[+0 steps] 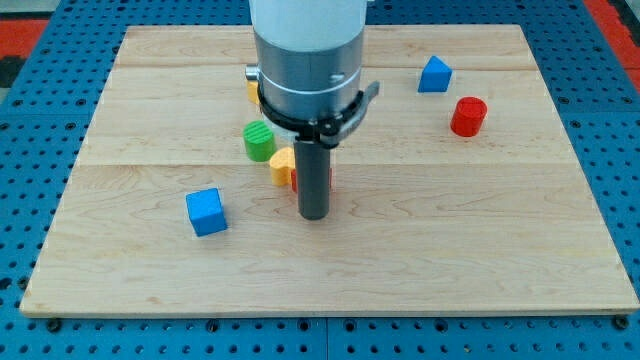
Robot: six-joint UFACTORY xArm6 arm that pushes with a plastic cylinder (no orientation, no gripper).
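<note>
Rod's tip [314, 214] is resting on the table [450, 240], touching a red block [327, 178] beside the yellow block [282, 165]; no gripper is showing.

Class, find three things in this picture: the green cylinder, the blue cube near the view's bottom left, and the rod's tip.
green cylinder [259, 140], camera view, on its ribbed top.
blue cube [206, 211], camera view, on its front face.
my tip [314, 215], camera view, at the rod's very end, beside the yellow block [282, 165].

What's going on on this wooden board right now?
My tip rests near the board's middle, right beside a yellow block and a red block mostly hidden behind the rod. A green cylinder sits just beyond; a blue cube lies to the view's left.
</note>
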